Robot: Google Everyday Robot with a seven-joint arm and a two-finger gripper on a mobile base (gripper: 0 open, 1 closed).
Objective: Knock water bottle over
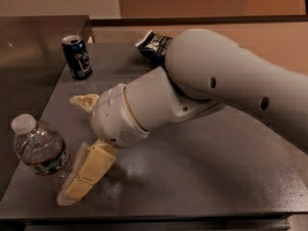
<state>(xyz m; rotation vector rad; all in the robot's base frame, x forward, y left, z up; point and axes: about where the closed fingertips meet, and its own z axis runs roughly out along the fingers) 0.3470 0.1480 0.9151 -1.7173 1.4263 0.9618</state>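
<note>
The water bottle point(39, 150), clear ribbed plastic with a white cap and a dark label band, stands upright at the front left of the grey table point(202, 177). My gripper point(70, 148) is open just right of the bottle. Its near finger point(89, 172) is held well above the table, in front of the bottle's lower right side. Its far finger point(84, 101) points left behind the bottle, apart from it. My big white arm point(216, 81) reaches in from the right and hides the table's middle.
A dark blue drink can point(77, 57) stands at the back left. A dark snack bag point(153, 43) lies at the back, partly behind the arm. The table's left edge is just beyond the bottle, and its front edge is close below the gripper.
</note>
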